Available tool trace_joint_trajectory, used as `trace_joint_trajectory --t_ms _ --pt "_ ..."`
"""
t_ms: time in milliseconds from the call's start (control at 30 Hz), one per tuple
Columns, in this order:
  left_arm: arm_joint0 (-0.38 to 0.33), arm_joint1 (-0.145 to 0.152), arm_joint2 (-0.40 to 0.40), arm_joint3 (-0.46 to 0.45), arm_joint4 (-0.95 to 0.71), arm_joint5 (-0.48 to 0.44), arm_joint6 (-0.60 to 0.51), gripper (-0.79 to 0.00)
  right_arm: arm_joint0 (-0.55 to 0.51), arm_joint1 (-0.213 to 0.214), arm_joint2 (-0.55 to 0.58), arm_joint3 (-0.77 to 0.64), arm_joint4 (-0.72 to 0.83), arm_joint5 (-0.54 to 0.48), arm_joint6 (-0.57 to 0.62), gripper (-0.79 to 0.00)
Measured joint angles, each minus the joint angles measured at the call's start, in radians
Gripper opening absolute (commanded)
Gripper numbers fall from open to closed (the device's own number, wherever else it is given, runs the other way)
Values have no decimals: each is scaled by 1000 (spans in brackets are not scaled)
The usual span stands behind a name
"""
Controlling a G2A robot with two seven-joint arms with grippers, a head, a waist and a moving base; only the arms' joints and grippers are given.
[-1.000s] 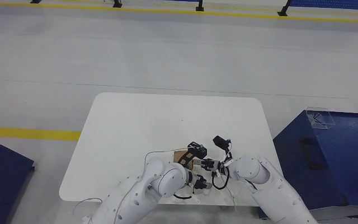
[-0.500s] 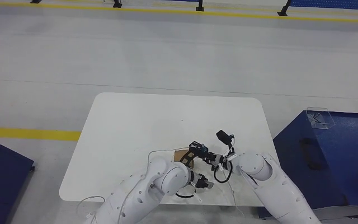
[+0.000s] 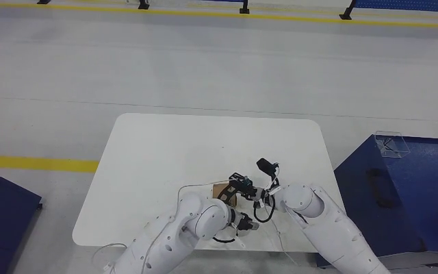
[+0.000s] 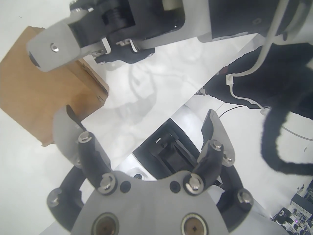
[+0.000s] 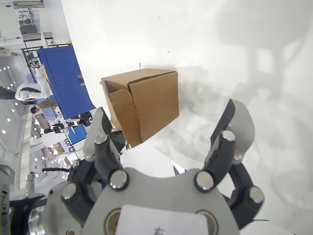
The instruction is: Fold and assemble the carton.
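Near the front edge of the tabletop (image 3: 171, 151), the left hand (image 4: 139, 116) hangs with its fingers apart and nothing between them. The carton (image 4: 36, 81) lies off to one finger's side of this hand, outside the gap.

Carton (image 3: 222, 190): standing on the tabletop between the two hands, already raised into a box. It looks roughly cubic, with no marked long axis. One end is not fully shut. A rounded flap (image 5: 119, 108) sits partly in, with a dark gap above it.

Beyond the carton, the right hand (image 5: 166, 110) is also spread and holds nothing. The carton (image 5: 146, 99) lies straight ahead of it, in line with the gap, with the unfinished end turned toward one finger. In the left wrist view, one of the right hand's fingers (image 4: 53, 47) overlaps the carton's upper corner. Contact cannot be confirmed.

Judgement: the right hand is the nearer one and lies on the carton's line, so it is better placed to press the flap home. The left hand would first need to shift sideways to brace the opposite face.
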Motion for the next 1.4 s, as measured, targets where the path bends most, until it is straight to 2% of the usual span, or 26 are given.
trace_joint_trajectory --t_ms 400,633,867,1400 --pt "6 -2 -20 0 1 -18 -8 0 30 -20 -34 50 -6 4 -8 0" --pt "5 -5 -26 3 -3 -25 -10 0 -1 -10 34 11 42 -33 7 0" --pt "-3 -9 -29 -3 -3 -29 -13 0 -40 12 103 5 -14 -26 8 0" --pt "-37 -31 -8 44 -10 -27 -11 0 -34 -1 50 14 -72 -28 16 0"
